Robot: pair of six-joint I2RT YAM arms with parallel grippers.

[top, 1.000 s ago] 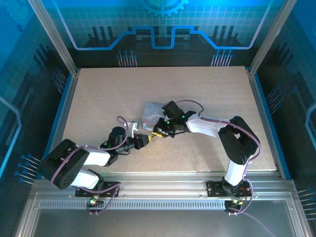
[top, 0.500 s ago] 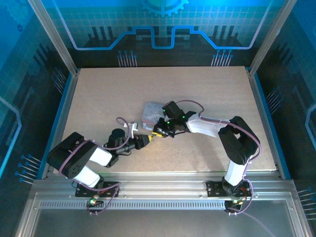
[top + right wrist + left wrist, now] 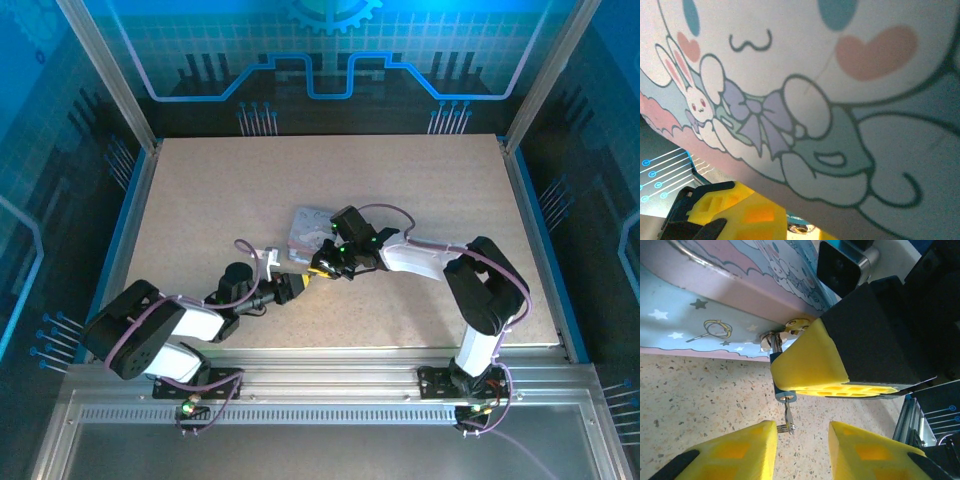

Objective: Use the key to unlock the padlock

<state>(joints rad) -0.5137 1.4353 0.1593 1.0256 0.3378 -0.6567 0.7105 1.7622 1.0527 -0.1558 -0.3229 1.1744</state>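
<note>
Your right pincer (image 3: 323,263) sat against the near edge of the pale rectangular cartoon-printed tin (image 3: 306,227), which lay near the middle of the speckled beige tabletop (image 3: 420,190). Your left pincer (image 3: 296,285) pointed at that same edge from the near left, so the two tips almost met beside the tin. In the left wrist view, the tiny silvery-blue metal padlock (image 3: 776,386) hung at the tin's pink-and-blue side wall, with its shackle passed through the small hasp on that wall. One yellow pad (image 3: 812,362) of the right pincer lay flat over the padlock's body, so only the body's edge and bottom end showed. That pincer was closed on the padlock, though its second pad was hidden behind. The very small, thin metal key (image 3: 787,416) stuck out of the padlock's bottom end, pointing away from the tin, with its blade in the keyhole and its head free. Your left pincer was open. Its two yellow fingers stood apart on either side of the key's head, one finger (image 3: 740,447) just beside it and the other clear of it, neither gripping. In the right wrist view the tin's lid, printed with a white rabbit and a lilac bow, lay close under the camera. A yellow fingertip (image 3: 745,212) showed past the tin's edge; I could not tell whose it was.
</note>
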